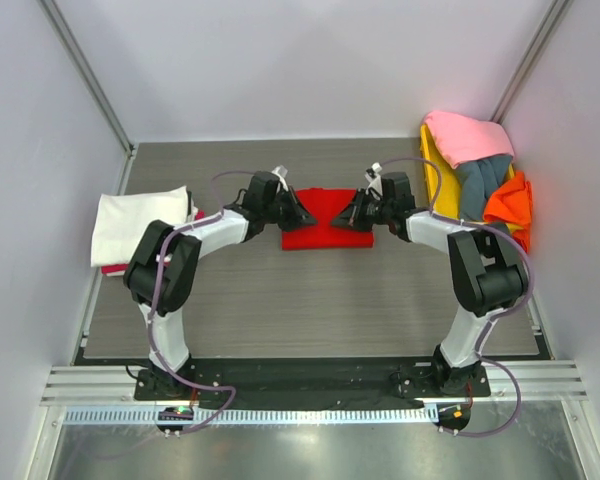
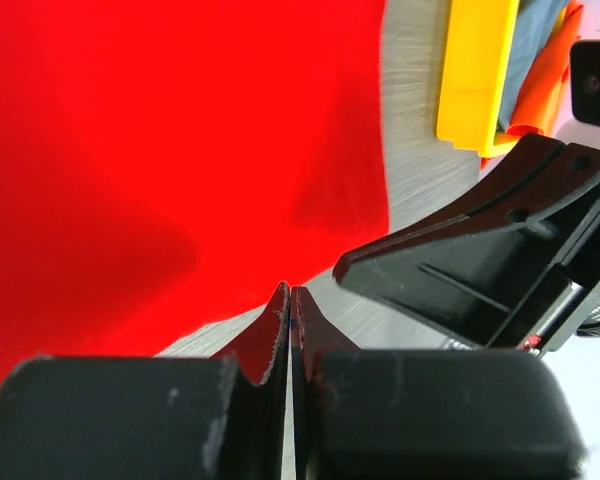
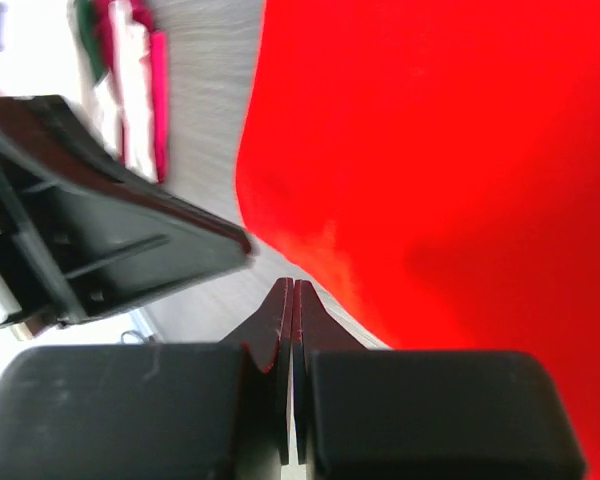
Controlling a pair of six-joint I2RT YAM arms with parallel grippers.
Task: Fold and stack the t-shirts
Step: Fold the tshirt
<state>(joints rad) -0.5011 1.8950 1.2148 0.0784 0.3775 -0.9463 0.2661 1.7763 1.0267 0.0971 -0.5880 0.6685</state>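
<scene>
A bright red t-shirt (image 1: 325, 232) lies folded flat in the middle of the table, filling much of both wrist views (image 2: 180, 150) (image 3: 460, 150). My left gripper (image 1: 311, 217) (image 2: 291, 292) is shut with nothing between its jaws, its tips in the air over the cloth. Facing it from the other side, my right gripper (image 1: 337, 218) (image 3: 293, 285) is also shut and empty, over the red cloth. Their tips nearly meet over the shirt. A cream-white t-shirt (image 1: 135, 222) lies folded at the left edge of the table on a pink one (image 1: 113, 268).
A yellow tray (image 1: 429, 150) (image 2: 475, 70) at the back right holds pink (image 1: 467, 135), grey-blue (image 1: 483, 180) and orange (image 1: 510, 203) shirts in a loose heap. White walls close in the table on three sides. Each wrist view shows the other arm's gripper close by.
</scene>
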